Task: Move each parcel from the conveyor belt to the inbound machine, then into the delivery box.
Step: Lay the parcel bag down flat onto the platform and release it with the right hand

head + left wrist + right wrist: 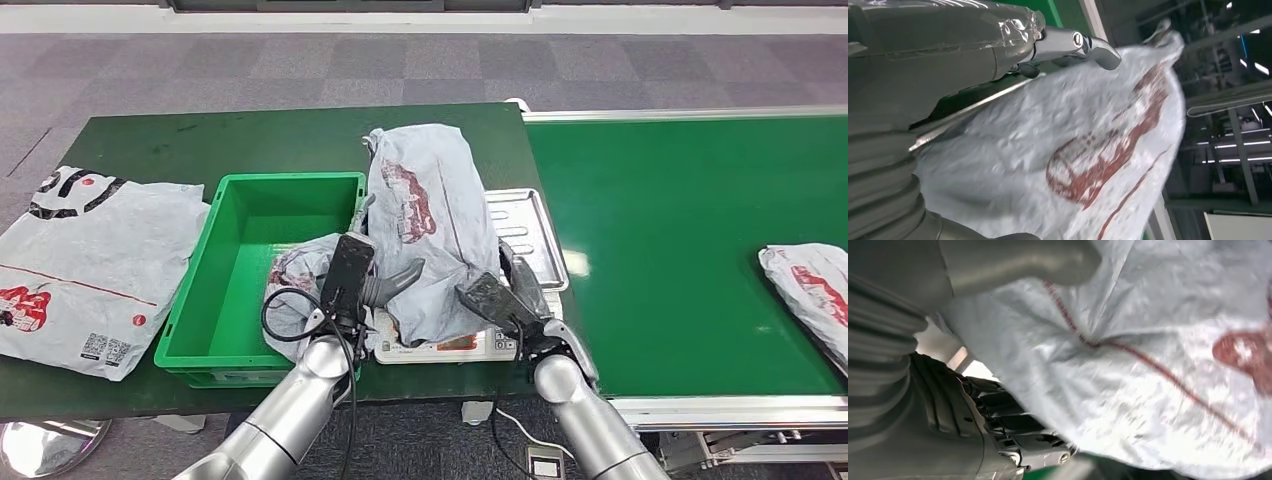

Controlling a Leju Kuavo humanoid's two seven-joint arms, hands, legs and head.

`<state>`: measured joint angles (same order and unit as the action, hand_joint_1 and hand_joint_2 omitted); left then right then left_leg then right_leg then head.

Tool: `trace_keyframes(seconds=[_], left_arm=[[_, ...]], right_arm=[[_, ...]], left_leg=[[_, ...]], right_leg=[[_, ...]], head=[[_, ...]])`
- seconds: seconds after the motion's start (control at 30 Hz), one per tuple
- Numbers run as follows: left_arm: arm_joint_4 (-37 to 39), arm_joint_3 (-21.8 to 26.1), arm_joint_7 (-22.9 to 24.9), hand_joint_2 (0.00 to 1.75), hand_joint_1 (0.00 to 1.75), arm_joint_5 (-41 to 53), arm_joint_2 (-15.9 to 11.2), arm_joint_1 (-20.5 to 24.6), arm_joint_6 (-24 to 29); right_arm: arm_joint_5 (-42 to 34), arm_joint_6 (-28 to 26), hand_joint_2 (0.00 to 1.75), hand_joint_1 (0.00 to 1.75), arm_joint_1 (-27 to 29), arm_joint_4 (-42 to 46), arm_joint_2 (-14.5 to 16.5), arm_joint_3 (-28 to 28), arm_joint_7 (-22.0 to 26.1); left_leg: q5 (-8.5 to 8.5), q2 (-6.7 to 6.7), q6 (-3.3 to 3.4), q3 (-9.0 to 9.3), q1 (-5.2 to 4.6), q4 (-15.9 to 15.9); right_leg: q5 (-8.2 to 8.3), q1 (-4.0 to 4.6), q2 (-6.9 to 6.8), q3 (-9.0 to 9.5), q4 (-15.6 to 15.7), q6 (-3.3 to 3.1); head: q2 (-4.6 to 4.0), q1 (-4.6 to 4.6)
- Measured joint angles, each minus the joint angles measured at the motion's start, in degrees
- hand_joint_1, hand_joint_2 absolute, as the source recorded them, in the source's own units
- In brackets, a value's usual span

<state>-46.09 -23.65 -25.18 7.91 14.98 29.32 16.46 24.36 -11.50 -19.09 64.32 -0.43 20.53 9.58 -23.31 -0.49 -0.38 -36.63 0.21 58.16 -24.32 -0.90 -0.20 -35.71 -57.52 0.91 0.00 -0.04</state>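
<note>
Item: grey poly-bag parcel (430,225), held raised over the inbound machine (520,225), just right of the green delivery box (200,320). Judged soft, light, slippery, prone to sagging. Left hand (375,280) and right hand (505,290) are pressed against opposite near flanks, clamping it; lower sides are best gripped.

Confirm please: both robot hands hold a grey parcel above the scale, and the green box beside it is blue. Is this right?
Not quite. The box is green, not blue, as the head view shows. The rest stands: the left robot hand and the right robot hand hold the grey parcel above the scale.
</note>
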Motion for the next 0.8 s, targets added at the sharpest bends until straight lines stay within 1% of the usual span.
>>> trace_keyframes(seconds=[0.07, 0.13, 0.3, 0.53, 0.67, 0.8], left_arm=[[-0.44, 0.0, -0.03, 1.75, 0.0, 0.6, -0.42, -0.33, 0.5], [-0.85, 0.0, -0.02, 1.75, 0.0, 1.7, -0.71, -0.6, 1.63], [-1.82, 0.0, -0.02, 1.75, 0.0, 5.0, -1.33, -0.89, 6.89], [-2.34, 0.0, 0.03, 1.75, 0.0, 5.97, -1.74, -0.96, 8.34], [-2.31, 0.0, 0.37, 1.75, 0.0, 8.85, -2.18, -0.33, 12.24], [-2.31, 0.0, 1.0, 1.75, 0.0, 12.43, -2.71, 1.71, 16.48]], right_arm=[[-1.54, 0.26, 1.75, 0.0, 1.35, 0.73, 0.1, -1.97, 0.97], [-1.43, -0.41, 1.75, 0.0, 2.24, 1.43, 0.12, -3.82, 1.27], [-0.88, -2.32, 1.75, 0.0, 4.09, 3.13, 0.13, -7.61, 1.75], [-0.68, -2.96, 1.75, 0.0, 5.01, 4.28, 0.15, -9.04, 1.95], [-0.89, -4.6, 1.75, 0.0, 5.17, 5.14, 0.2, -10.01, 2.38], [-1.68, -5.17, 1.75, 0.0, 5.21, 6.77, 0.25, -11.46, 2.42]], left_leg=[[-0.02, 0.01, -0.01, 0.0, 0.0, 0.0], [-0.04, 0.03, -0.04, 0.01, 0.0, 0.01], [-0.05, 0.05, -0.05, 0.02, 0.0, 0.01], [-0.04, 0.06, -0.06, 0.04, 0.0, 0.01], [-0.04, 0.06, -0.06, 0.04, 0.0, 0.01], [-0.03, 0.06, -0.05, 0.03, 0.0, 0.01]], right_leg=[[-0.01, -0.01, 0.01, 0.0, 0.0, 0.01], [-0.01, -0.01, 0.04, 0.0, 0.0, 0.01], [0.0, -0.01, 0.05, 0.0, 0.0, 0.01], [0.0, 0.0, 0.05, 0.0, 0.0, 0.0], [0.0, 0.0, 0.05, -0.01, 0.0, 0.0], [0.01, 0.0, 0.04, 0.0, 0.0, 0.0]], head=[[0.0, 0.0], [0.0, -0.01], [0.0, -0.01], [0.0, -0.01], [0.0, -0.01], [0.0, 0.0]])
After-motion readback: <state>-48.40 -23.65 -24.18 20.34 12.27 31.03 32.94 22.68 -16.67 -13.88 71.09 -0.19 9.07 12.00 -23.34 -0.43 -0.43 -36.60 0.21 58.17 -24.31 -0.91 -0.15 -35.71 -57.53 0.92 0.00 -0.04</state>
